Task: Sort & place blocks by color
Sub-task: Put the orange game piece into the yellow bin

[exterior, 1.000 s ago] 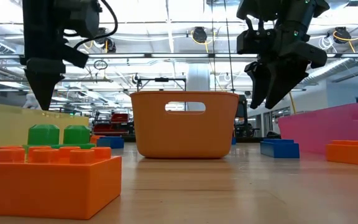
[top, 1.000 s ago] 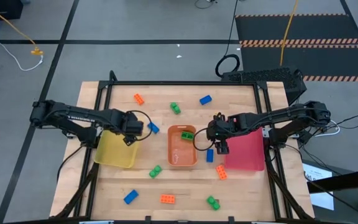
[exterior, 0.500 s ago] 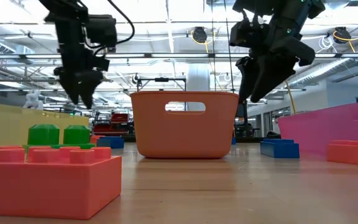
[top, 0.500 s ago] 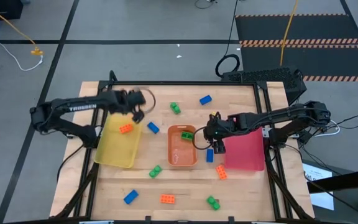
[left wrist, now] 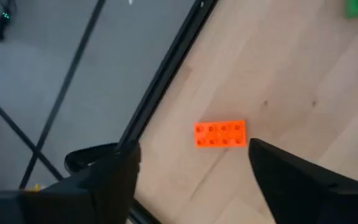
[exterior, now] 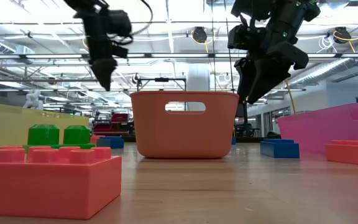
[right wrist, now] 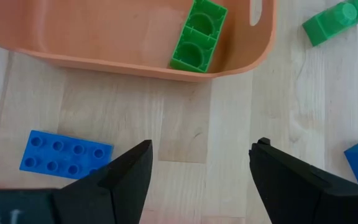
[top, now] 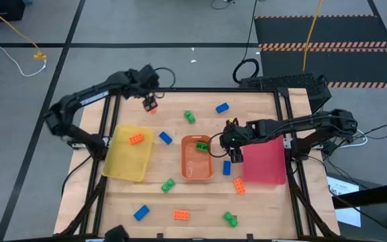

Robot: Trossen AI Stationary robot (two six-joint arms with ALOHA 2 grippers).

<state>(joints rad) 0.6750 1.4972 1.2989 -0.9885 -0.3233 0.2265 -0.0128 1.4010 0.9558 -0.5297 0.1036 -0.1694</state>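
Left hand [top: 150,102] gapes over orange brick [left wrist: 220,134]; right hand [right wrist: 197,171] open (both empty)

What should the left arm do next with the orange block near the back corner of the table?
Probably lower straight down and close on it. The left gripper hangs open above the orange block, which lies flat between its fingers in the wrist view. One orange block already lies in the yellow tray, so this one likely goes there too.

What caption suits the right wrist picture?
Open right gripper above a blue block, beside the orange tray holding a green block.
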